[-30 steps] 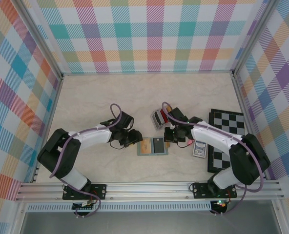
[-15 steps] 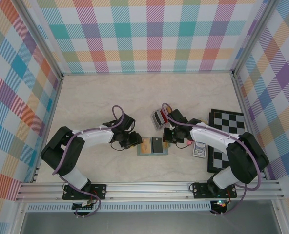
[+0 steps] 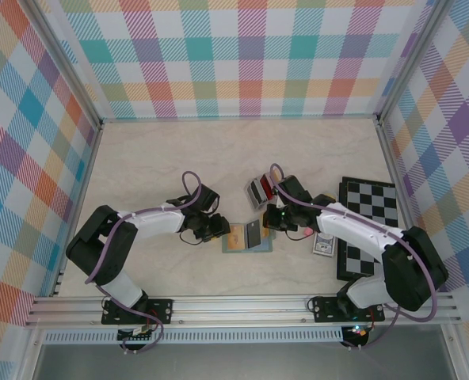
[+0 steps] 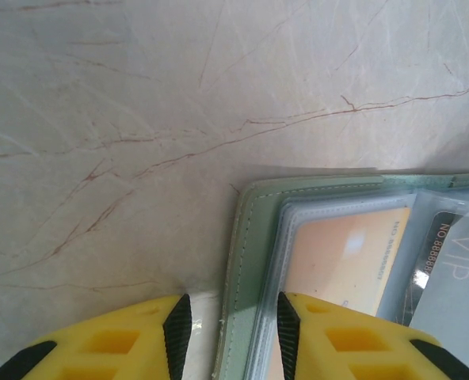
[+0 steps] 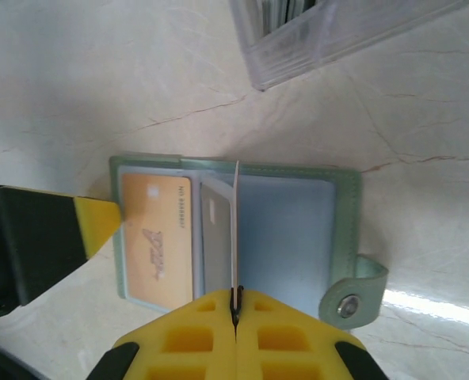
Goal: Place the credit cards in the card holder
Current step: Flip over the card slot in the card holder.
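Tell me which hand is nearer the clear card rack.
Right. The right hand, pinching a card upright over the card holder, sits just short of the rack; the left hand is at the holder's left edge.

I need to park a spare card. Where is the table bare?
Bare: the far half of the cream marble table, up to the plaid back wall, and its left side along the plaid left wall. Crowded: the centre, around the open sage-green soft wallet and clear upright card rack; the black-and-white chessboard and blue card box fill the right.
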